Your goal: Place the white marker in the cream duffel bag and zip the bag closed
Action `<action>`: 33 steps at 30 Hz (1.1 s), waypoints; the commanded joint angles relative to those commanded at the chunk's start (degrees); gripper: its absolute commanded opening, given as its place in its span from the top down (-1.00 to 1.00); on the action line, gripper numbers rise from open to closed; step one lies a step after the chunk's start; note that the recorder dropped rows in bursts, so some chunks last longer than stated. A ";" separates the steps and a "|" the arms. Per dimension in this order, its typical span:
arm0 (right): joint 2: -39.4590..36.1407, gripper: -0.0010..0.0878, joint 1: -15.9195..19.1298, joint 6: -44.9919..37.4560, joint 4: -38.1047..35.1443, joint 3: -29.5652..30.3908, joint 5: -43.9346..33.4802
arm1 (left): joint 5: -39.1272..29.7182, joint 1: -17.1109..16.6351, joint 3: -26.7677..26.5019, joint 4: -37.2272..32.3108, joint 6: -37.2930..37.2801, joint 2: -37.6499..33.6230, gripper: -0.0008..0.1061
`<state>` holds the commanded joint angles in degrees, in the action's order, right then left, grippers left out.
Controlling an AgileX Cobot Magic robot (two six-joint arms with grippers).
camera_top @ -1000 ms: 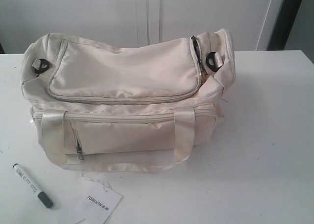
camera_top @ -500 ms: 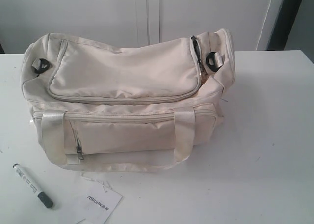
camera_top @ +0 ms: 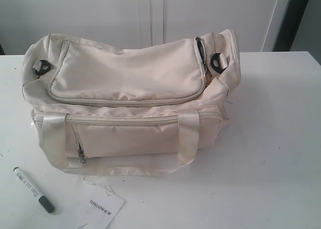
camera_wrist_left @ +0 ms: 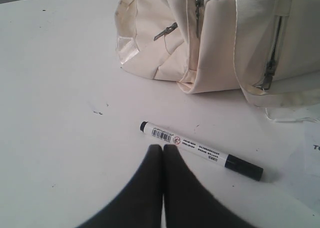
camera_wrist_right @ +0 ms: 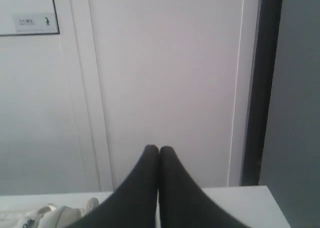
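The cream duffel bag [camera_top: 128,101] stands in the middle of the white table [camera_top: 271,138], its top flap lying down with the zip gaping at the right end. The white marker [camera_top: 33,189] with its dark cap lies flat on the table in front of the bag's left corner. In the left wrist view the marker [camera_wrist_left: 200,150] rests just beyond my left gripper [camera_wrist_left: 163,148], which is shut and holds nothing. The bag [camera_wrist_left: 225,38] fills the far right part of that view. My right gripper [camera_wrist_right: 159,149] is shut and empty, aimed at the wall above the table. Neither gripper shows in the exterior view.
A white paper tag [camera_top: 103,209] printed TONLION lies by the table's front edge, right of the marker, tied by a thin string. A white panelled wall [camera_top: 150,13] stands behind the table, with a dark post [camera_top: 291,18] at the right.
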<state>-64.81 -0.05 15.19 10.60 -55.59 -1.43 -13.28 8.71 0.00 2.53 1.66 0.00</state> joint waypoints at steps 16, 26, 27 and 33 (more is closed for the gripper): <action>-12.30 0.98 0.00 -26.28 -15.61 -17.50 -32.69 | 0.00 0.00 0.00 0.00 0.00 0.00 0.99; -20.96 0.94 0.00 -39.32 -36.69 -25.46 -39.00 | 0.00 0.00 0.00 0.00 0.00 0.00 0.99; -21.52 0.90 -0.13 -40.48 -37.98 -26.04 -39.36 | 0.00 0.00 0.00 0.00 0.00 0.00 0.99; -24.53 0.20 -0.53 -41.98 -40.91 -28.48 -40.35 | 0.00 0.00 0.00 0.00 0.00 0.00 0.99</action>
<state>-89.34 -0.58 -26.79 -30.31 -84.07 -41.78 -13.28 8.71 0.00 2.53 1.66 0.00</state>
